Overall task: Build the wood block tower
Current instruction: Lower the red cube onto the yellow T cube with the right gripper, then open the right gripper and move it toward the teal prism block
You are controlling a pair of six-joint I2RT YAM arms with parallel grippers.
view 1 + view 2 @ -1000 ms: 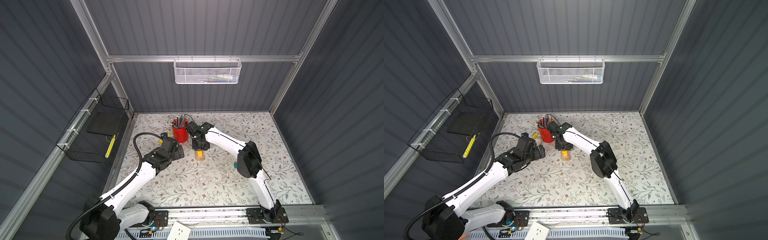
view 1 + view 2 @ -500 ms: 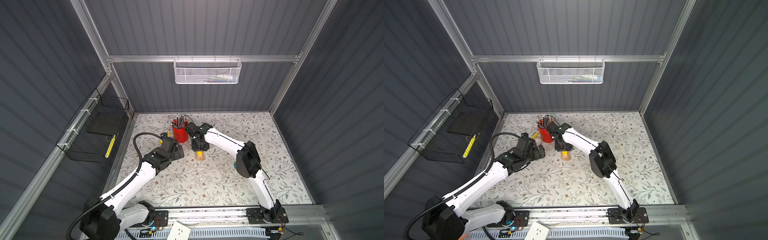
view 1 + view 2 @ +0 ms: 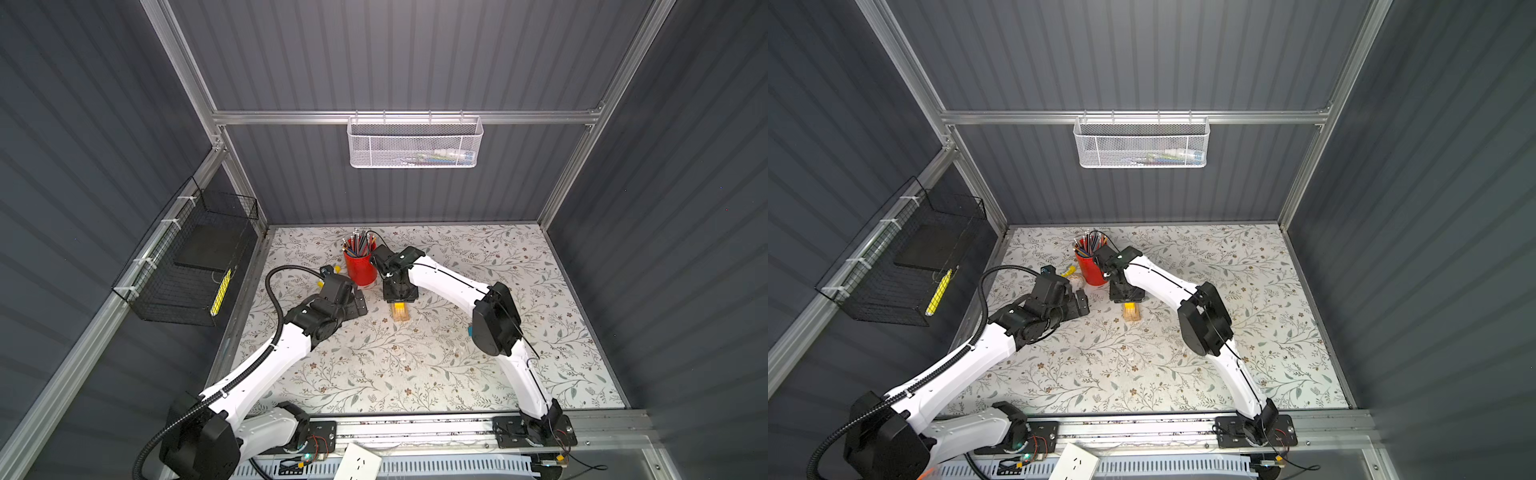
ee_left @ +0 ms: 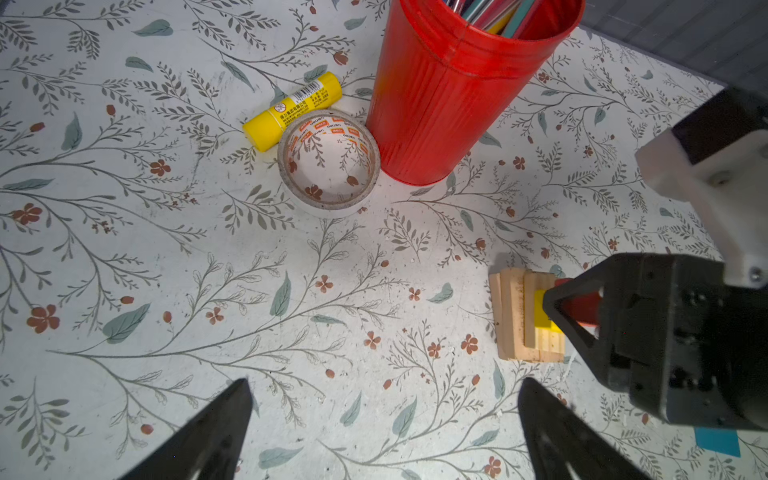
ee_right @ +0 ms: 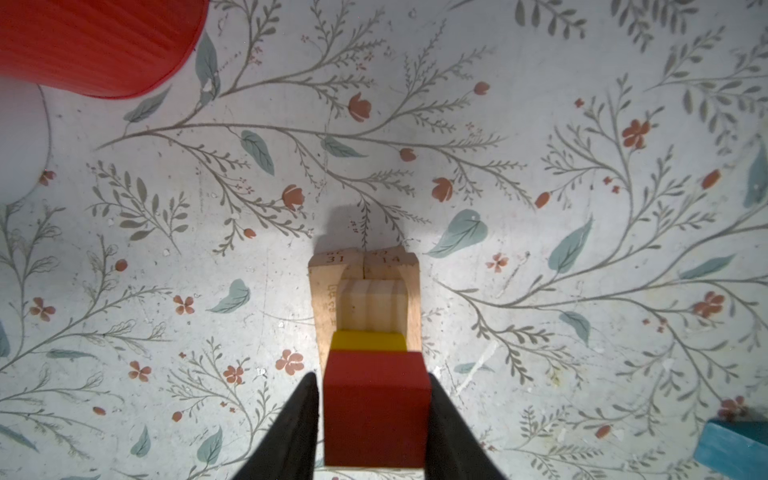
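While our left gripper [image 4: 386, 436] hangs wide apart over the desk [image 4: 166, 270], our right gripper [image 5: 372, 376] brackets the red block [image 5: 376, 415] atop the wood block tower [image 5: 370, 305]. We cannot tell whether it squeezes. Just beyond stands a red cup [image 4: 436, 104].

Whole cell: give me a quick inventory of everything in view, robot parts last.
table: one, floral, cell floor
wood block tower: one, pale planks topped by yellow block, near the cup
red block: one, red, over the yellow block
teal block: one, teal, on table apart from tower
pencil cup: one, red, table rear
glue stick: one, yellow, beside cup
tape roll: one, whitish, beside cup
mesh basket: one, white, back wall
wire basket: one, black, left wall
left end effector: open, over bare table
right end effector: flanking red block, grip unclear
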